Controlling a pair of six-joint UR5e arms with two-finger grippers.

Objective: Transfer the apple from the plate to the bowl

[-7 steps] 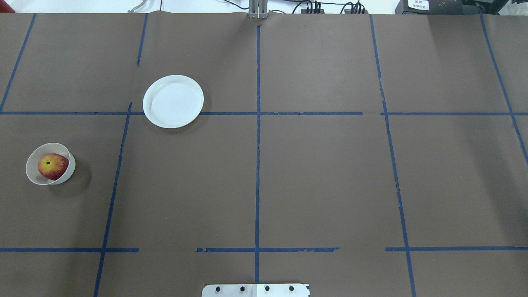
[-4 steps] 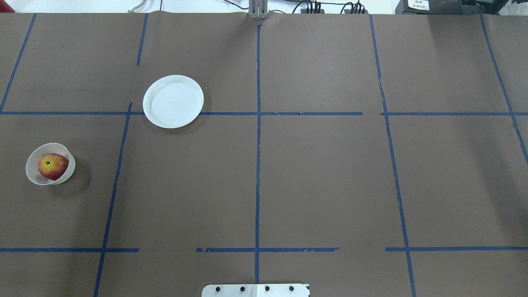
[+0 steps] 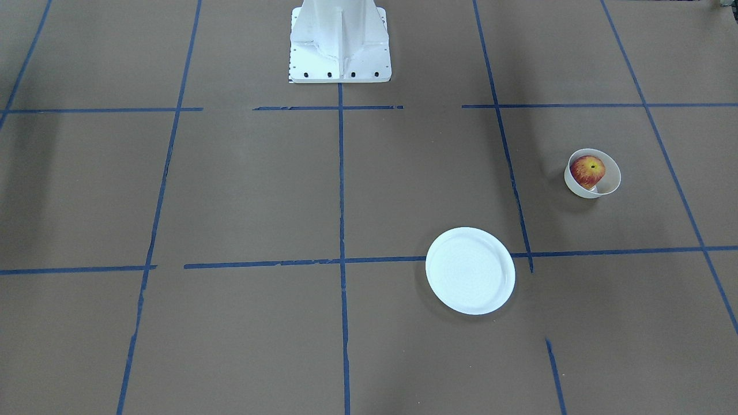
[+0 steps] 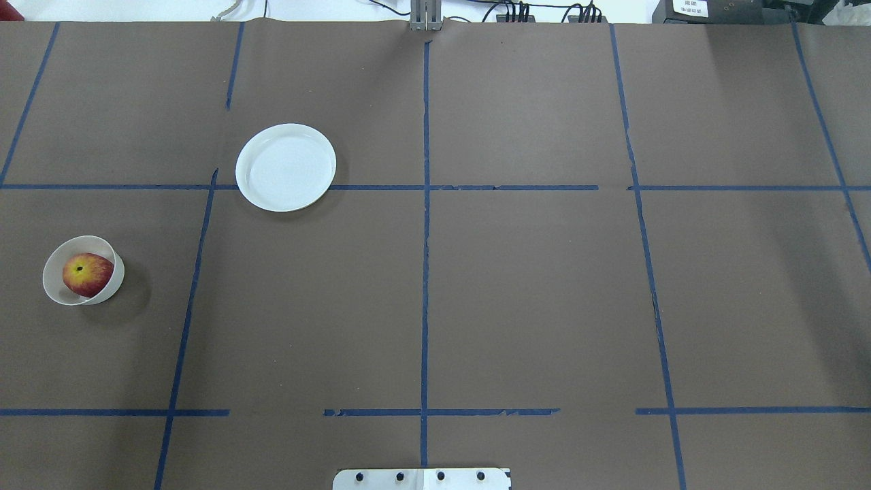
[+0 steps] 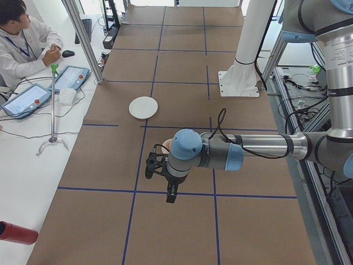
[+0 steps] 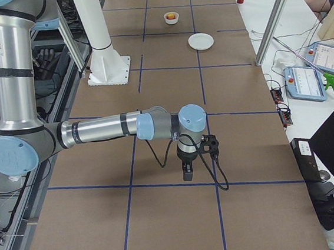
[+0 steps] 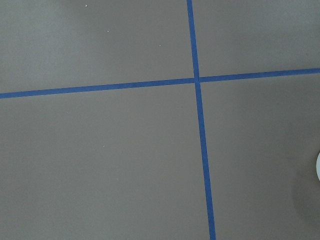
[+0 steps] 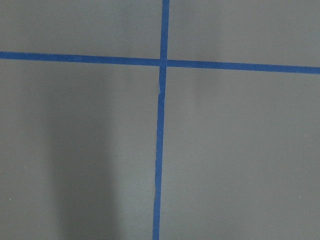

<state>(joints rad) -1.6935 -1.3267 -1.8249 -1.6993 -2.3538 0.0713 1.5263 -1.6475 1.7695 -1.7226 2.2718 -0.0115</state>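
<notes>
The red and yellow apple (image 4: 87, 273) sits inside the small cream-white bowl (image 4: 112, 286) at the table's left, and both also show in the front view, apple (image 3: 587, 170) and bowl (image 3: 612, 180). The flat white plate (image 4: 286, 167) lies empty further back and to the right of the bowl, and it shows in the front view too (image 3: 470, 271). My left gripper (image 5: 171, 194) shows only in the exterior left view, hanging above the table. My right gripper (image 6: 187, 171) shows only in the exterior right view. I cannot tell whether either is open or shut.
Blue tape lines grid the brown table cover. The white robot base (image 3: 339, 46) stands at the table's near edge. An operator (image 5: 22, 38) sits at a side table with tablets, and a red bottle (image 5: 16, 233) lies there.
</notes>
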